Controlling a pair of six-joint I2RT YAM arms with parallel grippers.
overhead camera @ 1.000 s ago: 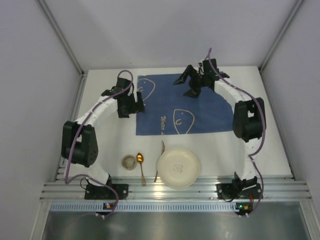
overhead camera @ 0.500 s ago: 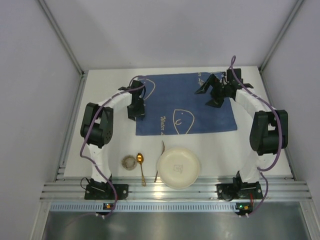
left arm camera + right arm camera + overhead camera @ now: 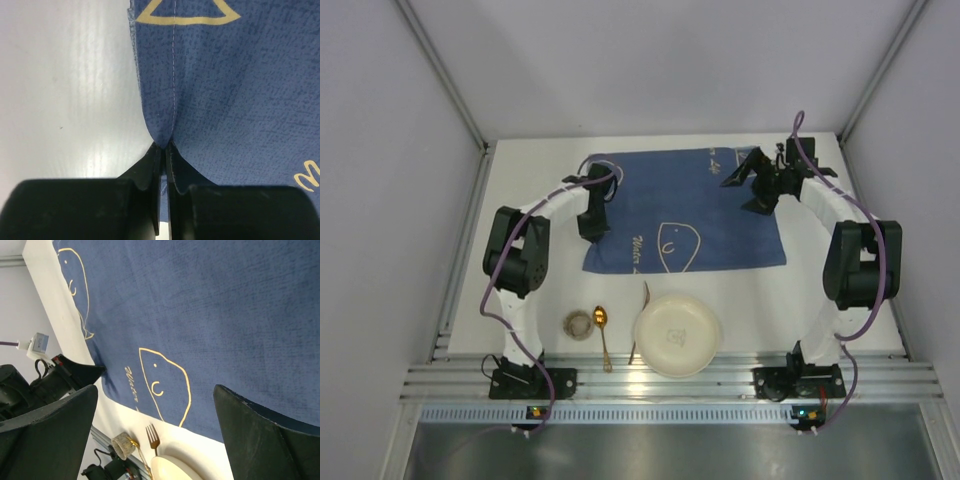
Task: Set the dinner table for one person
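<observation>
left arm [image 3: 515, 262] bows out at the elbow and reaches inward; left gripper [image 3: 164, 148] sits low, jaws pinched tight on the cloth [image 3: 240, 90] edge. right arm [image 3: 857, 262] mirrors it; right gripper [image 3: 748, 190] hangs tilted, jaws spread wide.

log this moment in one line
left gripper shut on cloth edge | right gripper open above cloth | plate, fork, spoon on table, off cloth

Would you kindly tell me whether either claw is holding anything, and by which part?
The left claw is shut on the blue cloth, pinching a small fold at its left edge. The right claw is open above the cloth, holding nothing.
</observation>
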